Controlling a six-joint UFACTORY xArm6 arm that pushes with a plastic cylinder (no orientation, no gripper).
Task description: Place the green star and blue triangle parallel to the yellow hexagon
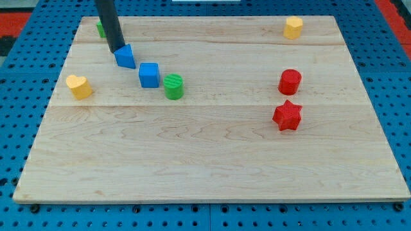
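A pale wooden board [212,154] with fine grain and two seams running across it lies on a blue perforated surface [398,96]. The blocks look like matte ribbed plastic. My tip [117,50], the end of a smooth dark rod, sits at the board's 10 o'clock area; there is no pincer on this arm, so it has neither an open nor a closed state.

The blue triangle [125,56] lies just at the tip's 4 o'clock, touching or nearly touching it. Its pointed end faces roughly 12 o'clock and its broad base faces 6 o'clock.

A green block [101,28], mostly hidden behind the rod, sits at the tip's 11 o'clock; its shape cannot be made out.

The yellow hexagon [293,27] stands well apart at the board's 1 o'clock edge.

A blue cube [149,75] and a green cylinder [173,86] continue from the triangle in a diagonal line toward 4 o'clock. A yellow heart [79,86] sits at 9 o'clock; a red cylinder [289,82] and a red star [287,116] sit at 3 o'clock.
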